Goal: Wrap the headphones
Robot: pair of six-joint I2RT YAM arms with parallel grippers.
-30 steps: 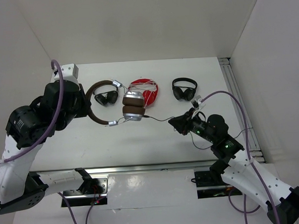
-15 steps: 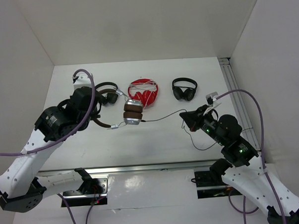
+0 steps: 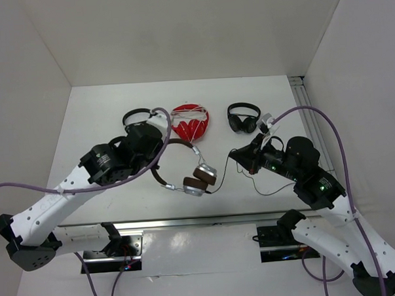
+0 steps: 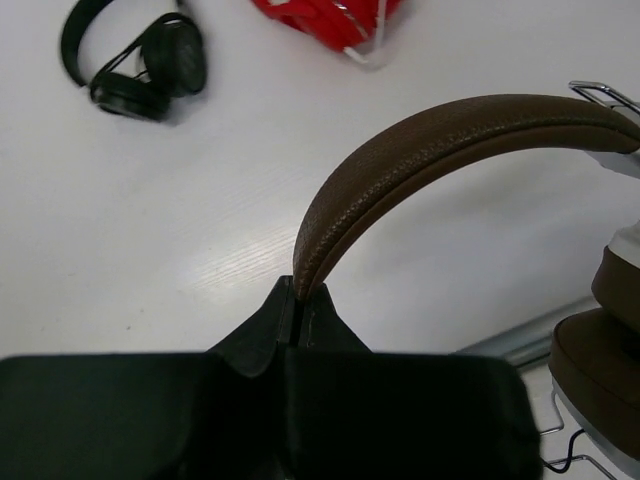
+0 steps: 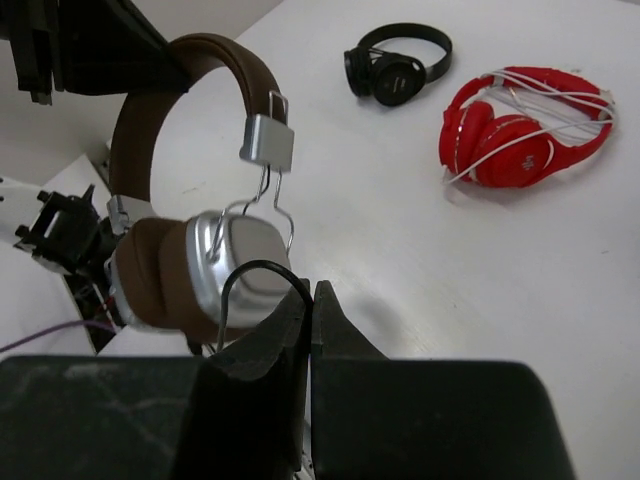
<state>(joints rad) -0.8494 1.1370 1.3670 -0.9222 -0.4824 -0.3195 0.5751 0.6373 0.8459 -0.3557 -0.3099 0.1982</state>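
Note:
The headphones have a brown headband (image 3: 173, 144) and silver-and-brown ear cups (image 3: 200, 180). My left gripper (image 3: 157, 150) is shut on the headband and holds the pair above the table's near middle. In the left wrist view the headband (image 4: 450, 135) arcs out from my closed left gripper (image 4: 300, 297). The thin black cable (image 3: 223, 176) runs from the cups to my right gripper (image 3: 240, 158), which is shut on it. In the right wrist view the cable (image 5: 250, 270) loops over my closed right gripper (image 5: 311, 292), with the cups (image 5: 215, 270) just beyond.
Red headphones with a white cord (image 3: 190, 121) lie at the back middle. One black pair (image 3: 138, 118) lies back left, another (image 3: 243, 117) back right. Slack cable (image 3: 268, 187) trails under the right arm. A metal rail (image 3: 187, 222) runs along the near edge.
My left gripper has carried the headphones right and toward the near edge, and the ear cups now hang lower right. My right gripper has closed on the cable and risen.

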